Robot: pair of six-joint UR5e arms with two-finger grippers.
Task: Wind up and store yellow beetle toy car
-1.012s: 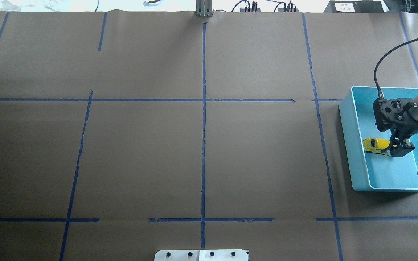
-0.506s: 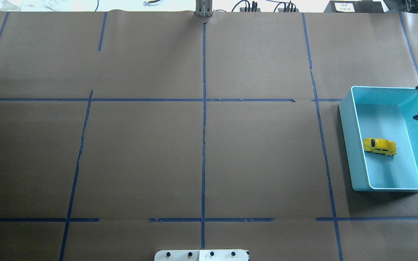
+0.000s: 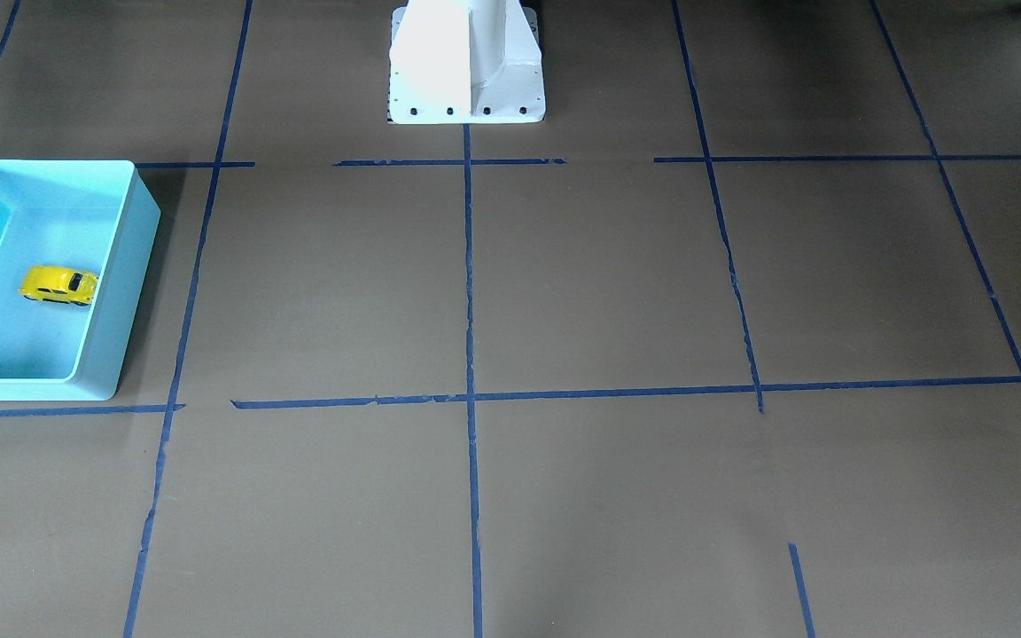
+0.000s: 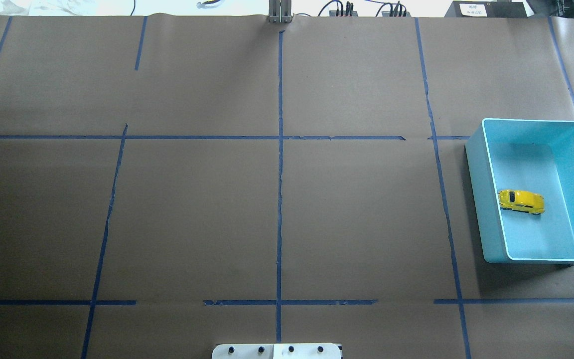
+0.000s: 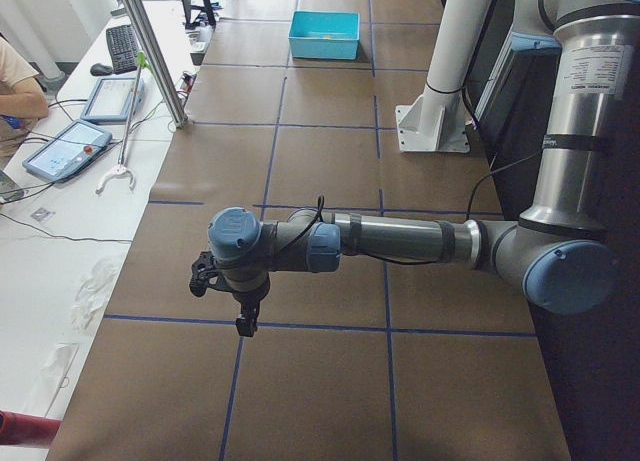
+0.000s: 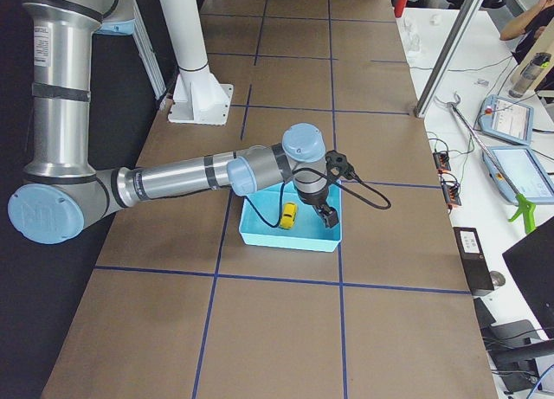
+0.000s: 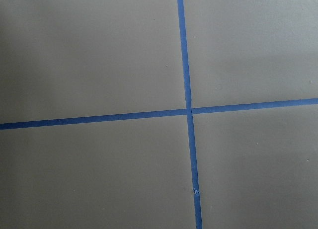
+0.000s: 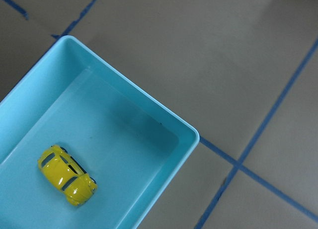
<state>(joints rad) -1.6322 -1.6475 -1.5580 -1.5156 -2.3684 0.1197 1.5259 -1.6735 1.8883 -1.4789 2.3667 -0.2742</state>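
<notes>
Turquoise bin (image 4: 486,199) at the overhead view's right edge, a smooth rectangular tub with rounded corners, holds the glossy yellow beetle toy car (image 4: 521,201) near its left wall, lying free. Whether the left gripper (image 5: 243,323) or the right gripper (image 6: 327,217) is open cannot be told.

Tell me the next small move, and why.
Likely just retract the right arm to rest: the yellow beetle toy car already lies inside the turquoise bin with nothing holding it, so storing looks done.
</notes>
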